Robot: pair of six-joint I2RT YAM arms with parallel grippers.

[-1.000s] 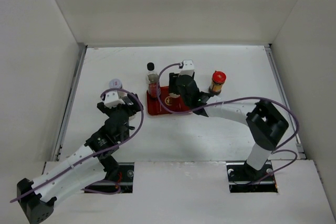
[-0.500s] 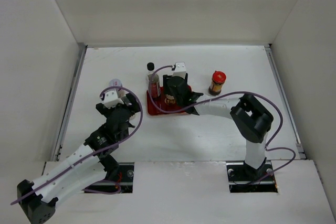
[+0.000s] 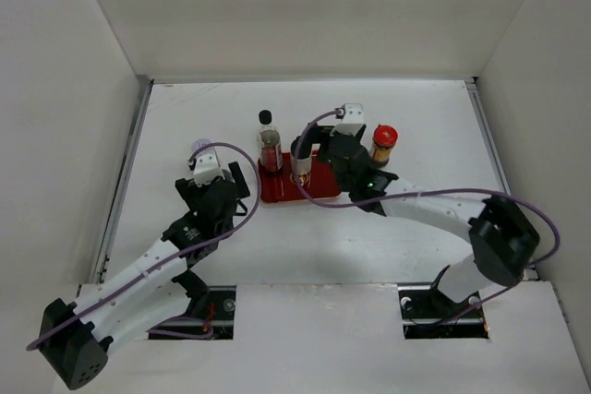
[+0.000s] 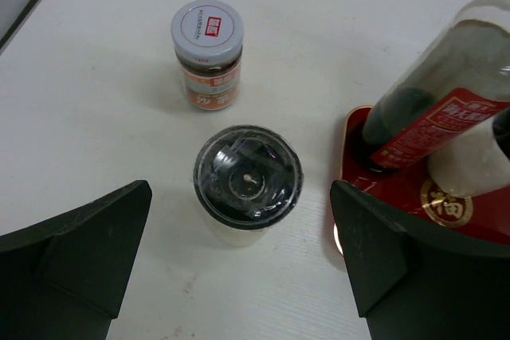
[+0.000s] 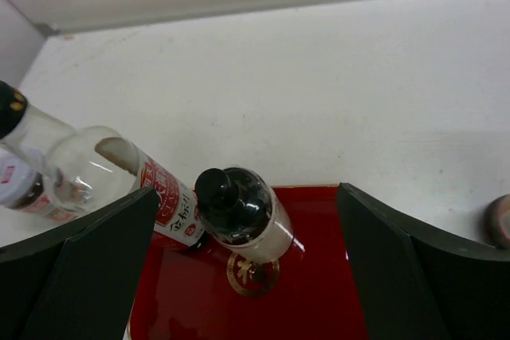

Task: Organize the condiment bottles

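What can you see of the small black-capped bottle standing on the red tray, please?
The small bottle has a rounded glossy black cap over a pale body that looks like glass. It stands upright on the red tray, over a gold emblem, close beside the tall labelled bottle; whether they touch is unclear. The right gripper has its open fingers above and to the right of it, without contact.

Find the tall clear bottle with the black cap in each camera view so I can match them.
Top external: tall bottle left of centre, at the rear left corner of the red tray.
Left wrist: tall bottle at upper right, base on the red tray.
Right wrist: tall bottle at left, cap at the edge.
Shared landmark: the red tray beneath it.
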